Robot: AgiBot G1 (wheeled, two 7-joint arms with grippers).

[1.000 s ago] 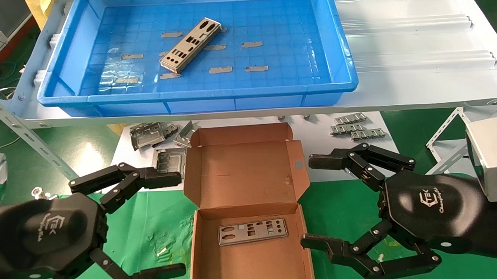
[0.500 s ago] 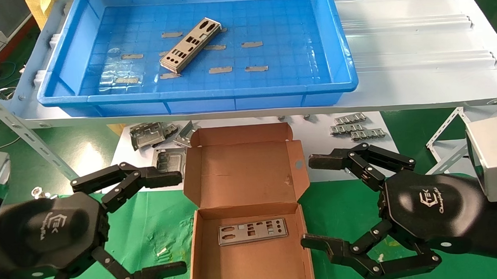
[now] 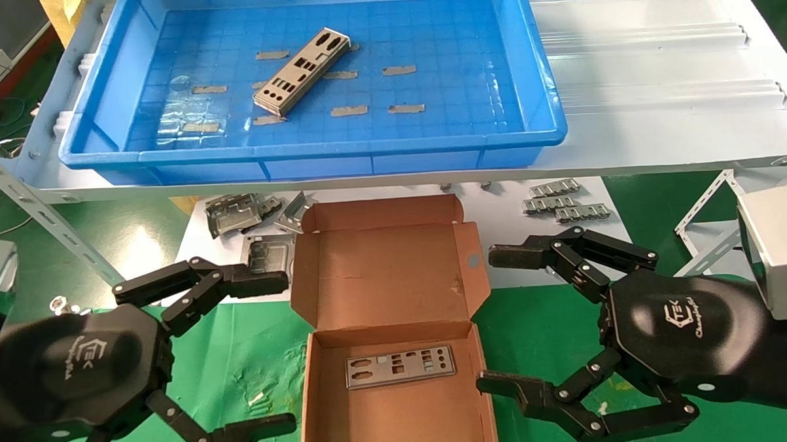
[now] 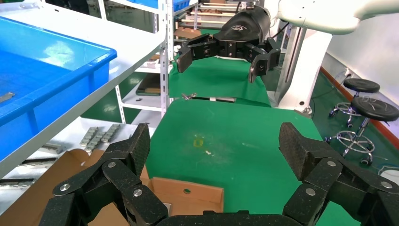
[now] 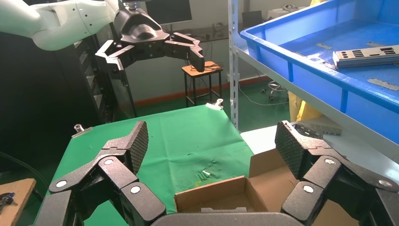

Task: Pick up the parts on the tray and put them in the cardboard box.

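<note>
**One plate boxed, one left on the tray**

The wide blue tray [image 3: 532,79], its grid floor dotted with grey tape scraps [image 3: 349,110], sits on the white shelf [image 3: 657,74] and holds one long silver punched plate [image 3: 302,70], lying diagonally left of centre. Below it, the open cardboard box [image 3: 388,267] rests on the green mat [image 3: 241,357] with a second plate [image 3: 400,366] flat inside. The left gripper [image 3: 267,353] hangs left of the box, the right gripper [image 3: 495,319] right of it, both spread wide, holding and touching nothing. The box's near end is cut off at the picture's bottom edge
</note>
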